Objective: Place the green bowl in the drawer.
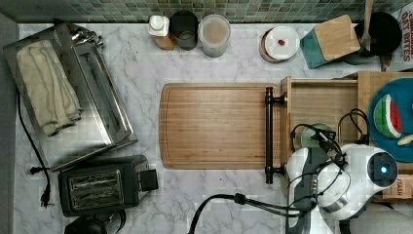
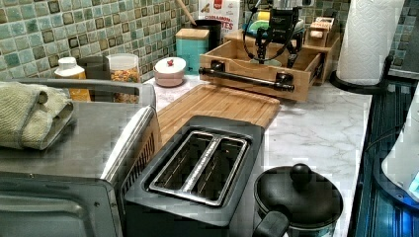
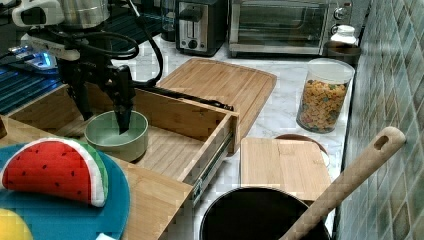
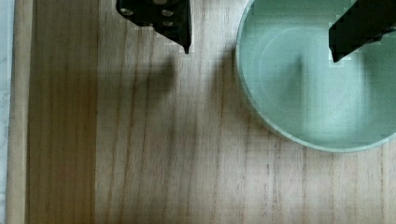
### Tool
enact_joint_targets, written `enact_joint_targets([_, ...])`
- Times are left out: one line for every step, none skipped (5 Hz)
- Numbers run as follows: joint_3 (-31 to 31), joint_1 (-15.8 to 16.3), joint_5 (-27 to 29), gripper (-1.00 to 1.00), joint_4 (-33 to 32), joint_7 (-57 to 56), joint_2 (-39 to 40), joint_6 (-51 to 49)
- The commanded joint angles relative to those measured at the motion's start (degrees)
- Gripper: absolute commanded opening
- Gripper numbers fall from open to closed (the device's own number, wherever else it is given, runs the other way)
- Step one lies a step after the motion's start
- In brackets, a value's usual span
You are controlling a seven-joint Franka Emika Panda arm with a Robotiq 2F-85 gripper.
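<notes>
With the green bowl (image 3: 116, 135) resting in the drawer (image 3: 165, 150) and the fingers (image 3: 123, 107) apart astride its 9 o'clock rim in the right view, lift straight or you'll tip it.

Even bright light, blocky compression, soft shadows.

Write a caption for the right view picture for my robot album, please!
Open gripper straddles the rim of the green bowl sitting inside the open drawer.
</notes>
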Motion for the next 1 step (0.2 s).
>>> enact_joint_targets([-1.1, -0.1, -1.3, 1.0, 1.3, 2.3, -2.8, -0.1])
